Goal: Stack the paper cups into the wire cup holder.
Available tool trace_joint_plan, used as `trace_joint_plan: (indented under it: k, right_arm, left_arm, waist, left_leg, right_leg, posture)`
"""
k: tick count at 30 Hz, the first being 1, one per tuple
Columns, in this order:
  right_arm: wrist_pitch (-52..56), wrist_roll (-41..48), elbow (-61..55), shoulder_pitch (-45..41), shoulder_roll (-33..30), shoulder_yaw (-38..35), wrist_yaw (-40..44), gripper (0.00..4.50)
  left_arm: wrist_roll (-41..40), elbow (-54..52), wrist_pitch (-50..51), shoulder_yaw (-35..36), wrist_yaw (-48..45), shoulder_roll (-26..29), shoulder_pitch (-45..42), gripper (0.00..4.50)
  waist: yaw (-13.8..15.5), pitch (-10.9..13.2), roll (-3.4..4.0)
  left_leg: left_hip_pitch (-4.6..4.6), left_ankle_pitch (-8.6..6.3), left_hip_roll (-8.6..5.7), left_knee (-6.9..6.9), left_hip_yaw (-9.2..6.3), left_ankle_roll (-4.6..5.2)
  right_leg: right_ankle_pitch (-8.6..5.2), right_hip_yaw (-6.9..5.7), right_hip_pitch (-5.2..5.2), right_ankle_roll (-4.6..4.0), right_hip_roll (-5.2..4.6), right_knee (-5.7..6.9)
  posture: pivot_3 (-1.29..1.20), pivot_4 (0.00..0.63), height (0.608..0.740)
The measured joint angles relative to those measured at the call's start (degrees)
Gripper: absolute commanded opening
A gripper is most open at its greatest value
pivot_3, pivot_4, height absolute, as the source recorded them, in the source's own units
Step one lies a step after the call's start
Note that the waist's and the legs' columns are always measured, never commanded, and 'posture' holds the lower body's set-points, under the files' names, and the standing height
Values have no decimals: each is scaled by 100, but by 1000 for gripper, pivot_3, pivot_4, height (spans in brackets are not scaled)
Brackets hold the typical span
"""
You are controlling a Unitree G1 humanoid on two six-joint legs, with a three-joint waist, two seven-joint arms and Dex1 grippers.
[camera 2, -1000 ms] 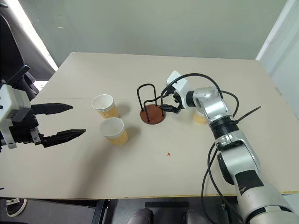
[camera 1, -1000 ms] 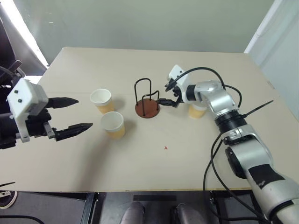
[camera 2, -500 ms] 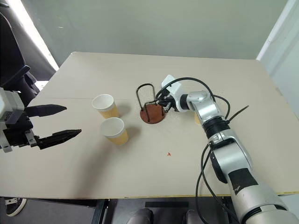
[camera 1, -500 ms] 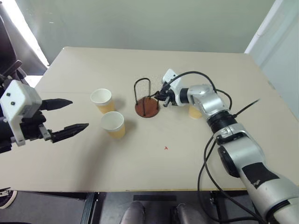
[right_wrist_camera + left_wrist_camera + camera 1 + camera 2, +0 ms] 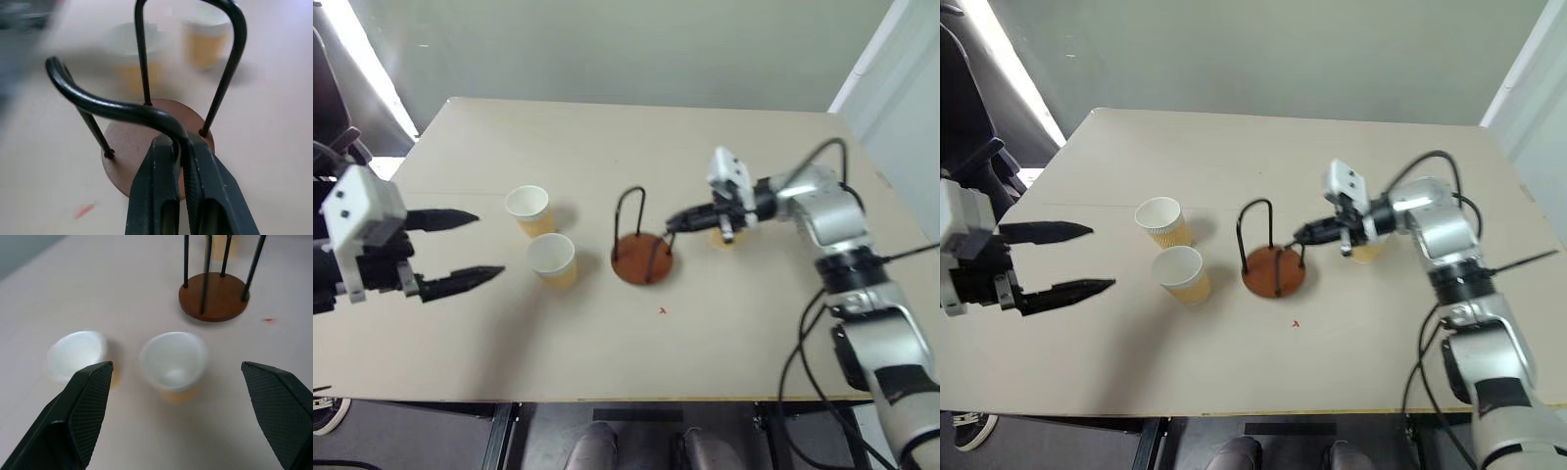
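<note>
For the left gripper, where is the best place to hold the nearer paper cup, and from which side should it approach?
Probably the side wall just under the white rim of the nearer paper cup, approached level from the robot's left, where the open left gripper already faces it. The cup stands upright, mouth up, and tapers downward, so the wider top resists slipping. The farther cup stands close behind.

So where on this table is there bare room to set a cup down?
The table's far half and near strip by the red mark are bare. Crowded: the paper cups, wire cup holder, right gripper.
</note>
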Motion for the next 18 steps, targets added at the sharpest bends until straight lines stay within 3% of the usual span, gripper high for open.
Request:
trace_joint_plan:
  k: [6, 18]
  right_arm:
    - [-330, 178, -623, 655, -382, 355, 507, 37]
    - [-1899, -402, -202, 697, 121, 659, 372, 37]
  left_arm:
    - [-308, -399, 16, -279, -412, 42, 266, 4500]
    - [-576, -522, 186, -607, -81, 99, -71, 4500]
  waist:
    - [-120, 0, -2]
    - [-130, 1, -2]
  left_leg:
    - [30, 4, 20, 1, 8, -7]
    - [72, -1, 21, 2, -1, 3]
  right_leg:
    - [0, 10, 13, 0, 28, 18]
    - [-9, 28, 20, -16, 27, 35]
  posture:
    - [0, 150, 740]
    - [0, 150, 740]
